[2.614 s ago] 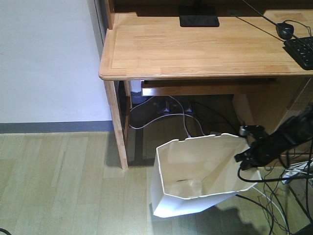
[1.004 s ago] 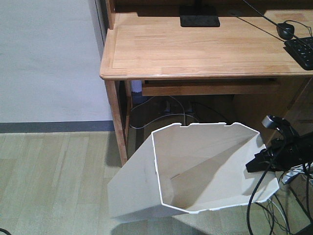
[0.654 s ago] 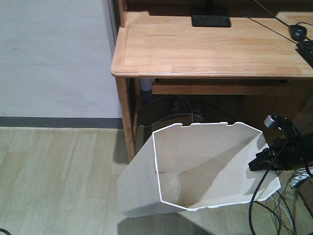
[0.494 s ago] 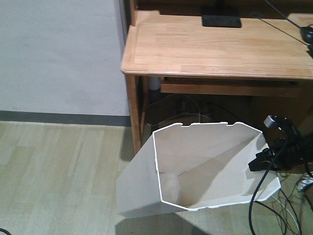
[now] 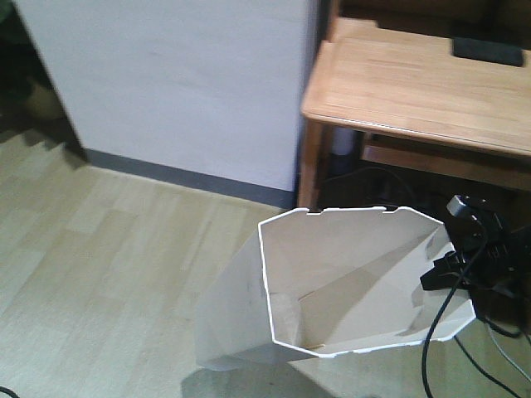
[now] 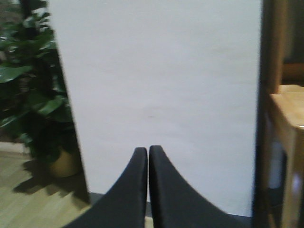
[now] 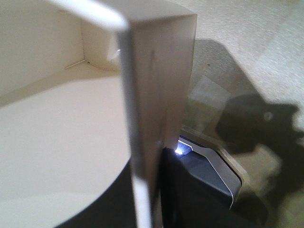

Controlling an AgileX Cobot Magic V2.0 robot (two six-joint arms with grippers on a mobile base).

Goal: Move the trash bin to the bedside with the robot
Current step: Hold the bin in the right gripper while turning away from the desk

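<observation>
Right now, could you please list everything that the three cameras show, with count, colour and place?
trash bin: one, white, low centre of the front view, mouth toward the camera
desk: one, light wood, upper right, beside the wall
flat item: one, black, on the desk's far right
wall: one, white, with a grey strip at its foot
floor: light wood planks, left and below
cables: several, black, right of the bin
potted plant: one, green, left of the wall in the left wrist view
left tool: one, black, shut, empty
right tool: one, black, clamped on the bin's right rim
</observation>
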